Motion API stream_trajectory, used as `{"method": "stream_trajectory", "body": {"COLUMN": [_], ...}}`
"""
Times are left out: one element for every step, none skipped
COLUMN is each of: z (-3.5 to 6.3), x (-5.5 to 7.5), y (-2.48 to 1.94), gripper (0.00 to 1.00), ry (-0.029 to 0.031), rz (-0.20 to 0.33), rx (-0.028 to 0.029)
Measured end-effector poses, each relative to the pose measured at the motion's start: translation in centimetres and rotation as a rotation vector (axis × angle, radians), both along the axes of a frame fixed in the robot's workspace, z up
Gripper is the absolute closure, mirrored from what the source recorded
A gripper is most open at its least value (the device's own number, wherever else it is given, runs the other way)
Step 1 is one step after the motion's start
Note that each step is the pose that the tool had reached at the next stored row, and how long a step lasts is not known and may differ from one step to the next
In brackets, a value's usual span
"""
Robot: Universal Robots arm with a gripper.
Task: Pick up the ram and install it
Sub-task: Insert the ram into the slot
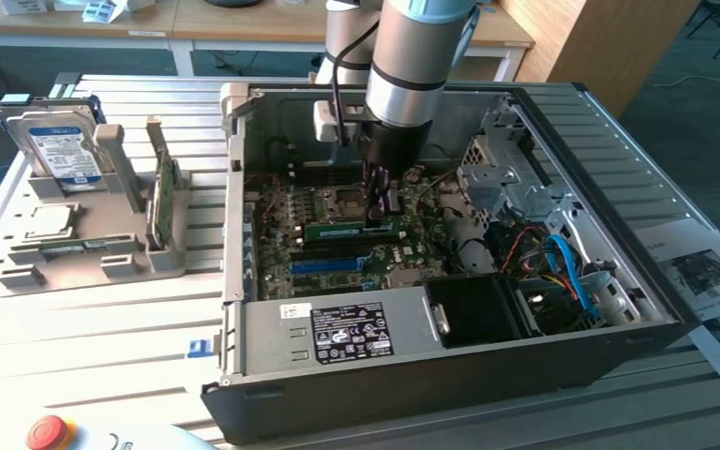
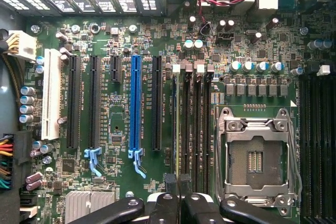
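Over the green motherboard (image 2: 118,124), hand (image 2: 178,181) pinching slim flat ram (image 1: 335,228)

Claw (image 1: 381,214) inside case (image 1: 460,375) over motherboard (image 1: 295,214); ram (image 1: 335,229) at claw tips; rack (image 1: 85,258) exterior view's left of case

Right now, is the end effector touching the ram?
Touching: the exterior view shows the end effector clamped on the ram.

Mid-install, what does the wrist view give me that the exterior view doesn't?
Wrist view: white slot, CPU socket with its bare contacts. Exterior view: the arm, the case, the holder with a hard drive, the ram with its green face. Both: motherboard, blue slot, fingers shut on the ram.
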State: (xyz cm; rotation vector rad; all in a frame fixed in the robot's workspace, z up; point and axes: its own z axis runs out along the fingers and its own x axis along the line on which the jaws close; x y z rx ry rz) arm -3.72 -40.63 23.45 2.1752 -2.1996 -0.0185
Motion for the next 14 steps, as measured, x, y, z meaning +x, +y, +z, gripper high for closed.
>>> {"method": "stream_trajectory", "body": {"z": [0.00, 0.01, 0.01, 0.01, 0.00, 0.00, 0.00, 0.00, 0.00, 0.00, 0.00, 0.00, 0.00, 0.00], "x": [0.00, 0.00, 0.00, 0.00, 0.00, 0.00, 0.00, 0.00, 0.00, 0.00, 0.00, 0.00, 0.00, 0.00], "y": [0.00, -0.01, -0.02, -0.03, -0.03, -0.03, -0.03, -0.04, -0.04, -0.04, -0.07, -0.10, -0.14, -0.16], "gripper": [0.88, 0.88, 0.88, 0.88, 0.88, 0.88, 0.88, 0.88, 0.88, 0.88, 0.88, 0.88, 0.88, 0.88], "ry": [0.0000, 0.0001, 0.0001, 0.0001, 0.0000, 0.0000, 0.0000, 0.0000, 0.0001, 0.0000, 0.0000, 0.0000, 0.0000, 0.0000], "rz": [0.000, -0.001, -0.001, -0.002, -0.002, -0.002, -0.002, -0.002, -0.002, -0.002, -0.002, -0.002, -0.002, -0.002], "rx": [-0.0001, -0.0002, -0.0002, -0.0001, 0.0000, 0.0000, 0.0000, 0.0000, -0.0001, 0.0000, -0.0001, -0.0001, -0.0001, 0.0000]}}
